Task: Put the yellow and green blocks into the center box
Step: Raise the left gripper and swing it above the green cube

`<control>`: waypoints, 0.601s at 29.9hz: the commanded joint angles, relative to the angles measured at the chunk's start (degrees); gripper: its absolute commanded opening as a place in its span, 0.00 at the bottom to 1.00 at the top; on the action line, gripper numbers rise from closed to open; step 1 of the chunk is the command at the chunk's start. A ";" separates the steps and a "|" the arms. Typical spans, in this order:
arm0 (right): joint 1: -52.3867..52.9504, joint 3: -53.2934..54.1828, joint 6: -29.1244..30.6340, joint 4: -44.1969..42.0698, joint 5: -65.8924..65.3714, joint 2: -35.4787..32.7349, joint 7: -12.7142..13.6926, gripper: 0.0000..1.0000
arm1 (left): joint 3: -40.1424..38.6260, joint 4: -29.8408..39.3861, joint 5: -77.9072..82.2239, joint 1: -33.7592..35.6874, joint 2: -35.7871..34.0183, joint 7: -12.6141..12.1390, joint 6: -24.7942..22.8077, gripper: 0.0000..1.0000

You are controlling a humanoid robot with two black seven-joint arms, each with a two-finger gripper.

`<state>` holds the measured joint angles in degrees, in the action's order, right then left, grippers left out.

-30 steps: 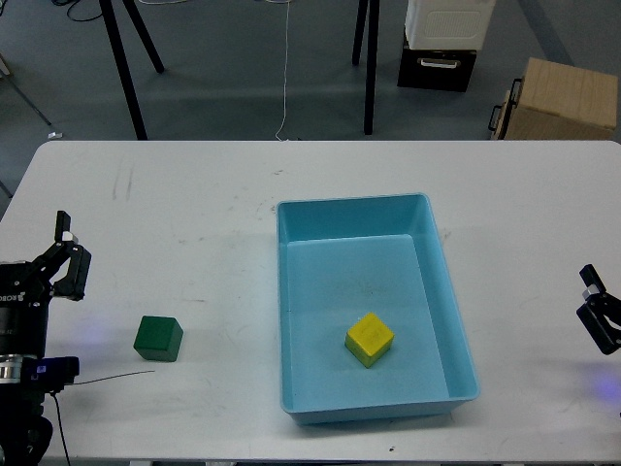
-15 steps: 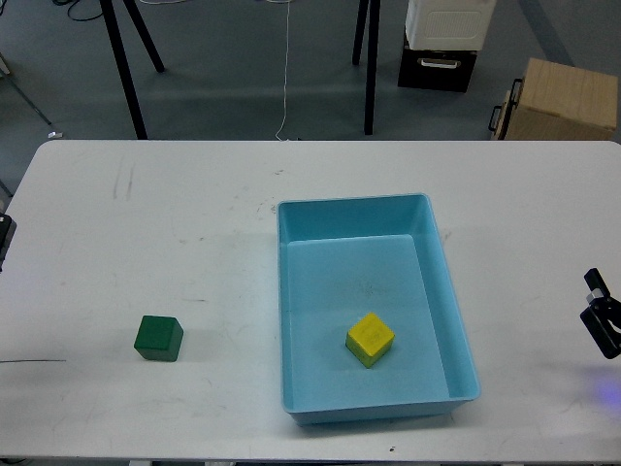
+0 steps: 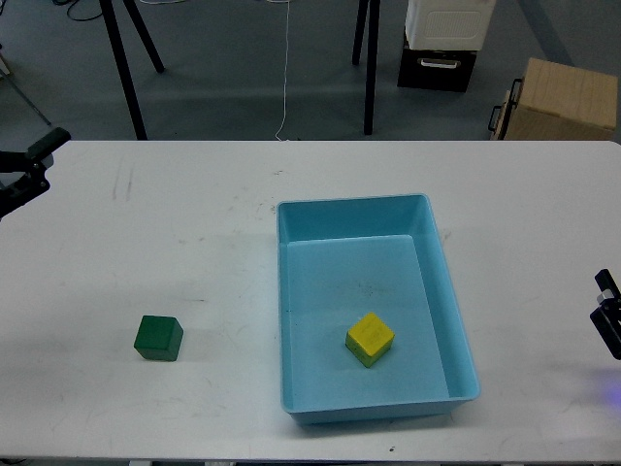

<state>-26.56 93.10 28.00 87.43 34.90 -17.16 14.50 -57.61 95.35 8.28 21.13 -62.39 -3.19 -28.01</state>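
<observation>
White laminate forms the surface [image 3: 194, 243], scuffed with faint grey marks toward its far left. Beyond its far edge lies a grey floor with black stand legs [image 3: 126, 68], a thin white cable [image 3: 285, 68], a black-and-white case [image 3: 441, 44] and a tan crate [image 3: 561, 99].

A light blue box [image 3: 291, 320] sits right of centre, long axis running away from the viewer. The yellow block [image 3: 370, 339] lies inside it, on the floor of the near half, turned at an angle and clear of all four walls. The green block [image 3: 158, 338] rests on the bare surface to the left of the box, well apart from it and short of the near edge.

The left end effector [image 3: 29, 175] shows only at the far left edge, over the far corner of the surface; its opening cannot be told. The right end effector [image 3: 609, 325] is cut off by the right edge of the view, and its state cannot be told either.

Open room surrounds the green block on every side. Bare surface also runs between the box and the right edge.
</observation>
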 commanded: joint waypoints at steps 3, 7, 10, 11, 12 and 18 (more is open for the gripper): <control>0.02 0.68 0.00 -0.33 -0.09 -0.07 0.09 1.00 | 31.02 -3.33 4.45 28.04 -0.89 -2.35 0.01 1.00; 0.02 0.68 0.00 -0.42 -0.09 -0.07 0.09 1.00 | 46.67 -4.11 9.02 43.08 -0.98 -2.61 0.01 1.00; 0.02 0.51 0.00 -0.60 -0.09 -0.07 0.09 1.00 | 57.75 -5.43 11.14 53.63 0.25 -3.58 0.01 1.00; 0.02 0.51 0.00 -0.60 -0.18 -0.07 0.09 1.00 | 61.52 -6.39 11.66 57.14 1.38 -4.19 0.01 1.00; 0.02 0.42 0.00 -0.60 -0.18 0.02 0.09 1.00 | 65.39 -7.80 11.93 60.74 3.57 -4.63 0.01 1.00; 0.10 0.77 0.00 -0.60 -0.18 -0.07 0.09 1.00 | 86.49 -17.12 15.43 72.46 19.92 -5.43 0.01 1.00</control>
<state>-26.47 93.54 28.00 86.83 34.71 -17.16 14.60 18.82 81.84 20.86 88.83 -50.31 -8.10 -27.99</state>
